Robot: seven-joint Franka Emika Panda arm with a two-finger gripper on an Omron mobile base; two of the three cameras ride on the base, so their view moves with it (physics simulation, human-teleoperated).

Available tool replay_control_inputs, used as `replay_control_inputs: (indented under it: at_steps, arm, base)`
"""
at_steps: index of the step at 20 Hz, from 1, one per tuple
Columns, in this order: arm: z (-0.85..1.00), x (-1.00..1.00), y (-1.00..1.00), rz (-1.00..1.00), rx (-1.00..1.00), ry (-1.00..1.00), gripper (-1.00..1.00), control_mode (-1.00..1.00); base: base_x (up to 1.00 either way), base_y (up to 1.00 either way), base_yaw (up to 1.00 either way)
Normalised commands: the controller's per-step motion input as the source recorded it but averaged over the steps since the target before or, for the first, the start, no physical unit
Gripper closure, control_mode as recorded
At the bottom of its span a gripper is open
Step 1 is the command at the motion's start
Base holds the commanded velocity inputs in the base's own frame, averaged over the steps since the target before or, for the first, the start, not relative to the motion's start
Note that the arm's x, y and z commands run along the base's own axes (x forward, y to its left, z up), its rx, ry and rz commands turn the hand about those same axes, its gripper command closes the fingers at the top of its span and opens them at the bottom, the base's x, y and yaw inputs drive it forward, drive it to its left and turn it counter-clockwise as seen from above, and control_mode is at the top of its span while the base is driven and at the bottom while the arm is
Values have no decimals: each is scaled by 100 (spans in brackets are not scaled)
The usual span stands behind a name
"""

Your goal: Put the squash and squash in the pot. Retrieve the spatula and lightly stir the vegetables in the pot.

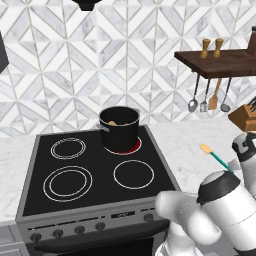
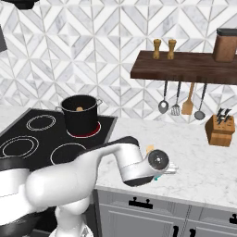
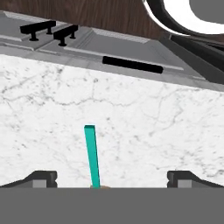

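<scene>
I have the claw (image 3: 112, 178) spread wide and empty over the spatula (image 3: 92, 155) — its slim, straight teal handle lies flat on the marble table (image 3: 144, 118). I should centre on that thin stick and descend low before closing. The straight-sided black pot (image 1: 119, 128) sits on the stove.

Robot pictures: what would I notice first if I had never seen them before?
Probably the black pot at the back of the stove, sitting on a burner that glows red, with something tan inside. Next, the big white arm reaching over the marble counter beside the stove. There the teal spatula lies between the wide-apart fingertips of the gripper.
</scene>
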Motion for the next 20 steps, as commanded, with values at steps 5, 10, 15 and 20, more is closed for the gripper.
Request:
replay_control_inputs:
  at_steps: [5,10,15,20]
  arm:
    - [-11,2,-2,-9,-2,20,-100,-100]
    - [-42,0,0,-1,-1,1,-100,-100]
    - [-33,2,-1,0,0,-1,-100,-100]
    - [-13,11,-15,0,0,0,-100,-100]
  base:
    - [0,0,0]
    - [0,0,0]
    - [0,0,0]
    - [0,0,0]
